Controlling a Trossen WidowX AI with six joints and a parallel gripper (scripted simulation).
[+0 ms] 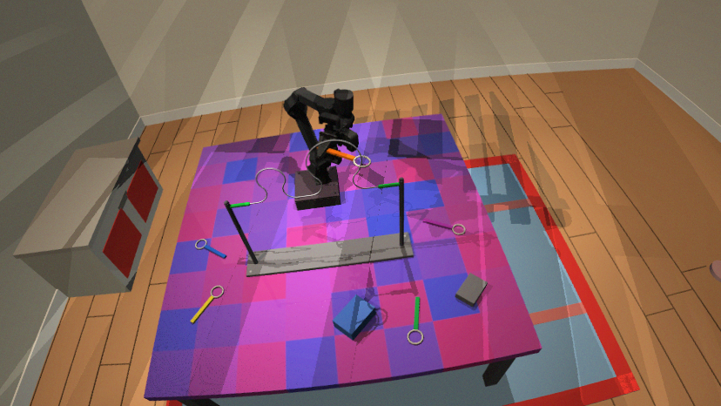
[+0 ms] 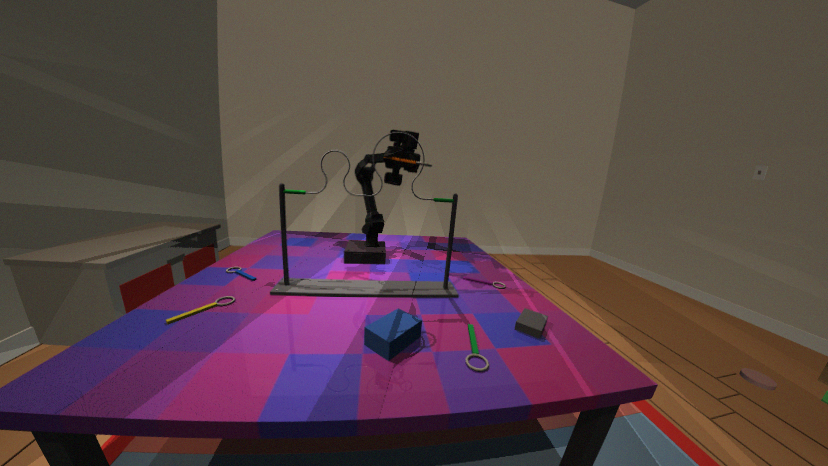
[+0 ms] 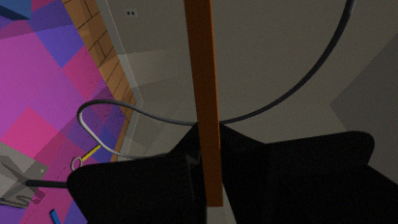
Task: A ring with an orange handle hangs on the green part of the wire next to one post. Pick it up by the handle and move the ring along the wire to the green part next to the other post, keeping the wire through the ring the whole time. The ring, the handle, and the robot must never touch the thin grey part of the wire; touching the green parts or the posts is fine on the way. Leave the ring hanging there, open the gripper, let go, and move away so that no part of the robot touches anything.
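My gripper (image 1: pixel 333 149) (image 2: pixel 396 160) (image 3: pixel 205 126) is shut on the orange handle (image 1: pixel 346 155) (image 2: pixel 405 158) (image 3: pixel 205 82), held high behind the frame. The ring (image 1: pixel 361 166) sits at the handle's right end, around the thin grey wire (image 1: pixel 269 170) (image 2: pixel 334 151) (image 3: pixel 295 89) on the right side of its big arch, above the last bend. The right green part (image 1: pixel 387 186) (image 2: pixel 443 200) by the right post (image 1: pixel 401 212) (image 2: pixel 450 243) is below and to the right of the ring. The left green part (image 1: pixel 240 204) (image 2: pixel 296 191) sits by the left post (image 1: pixel 240 232) (image 2: pixel 283 231). I cannot tell whether ring and wire touch.
The posts stand on a grey base plate (image 1: pixel 302 260) (image 2: pixel 324 287). Loose rings with blue (image 1: pixel 209 247), yellow (image 1: pixel 204 305), green (image 1: pixel 415 320) and purple (image 1: pixel 443 225) handles lie on the table. A blue box (image 1: pixel 353 315) (image 2: pixel 392 332) and a grey box (image 1: pixel 471 289) (image 2: pixel 531 323) lie in front. A cabinet (image 1: pixel 85 216) stands left.
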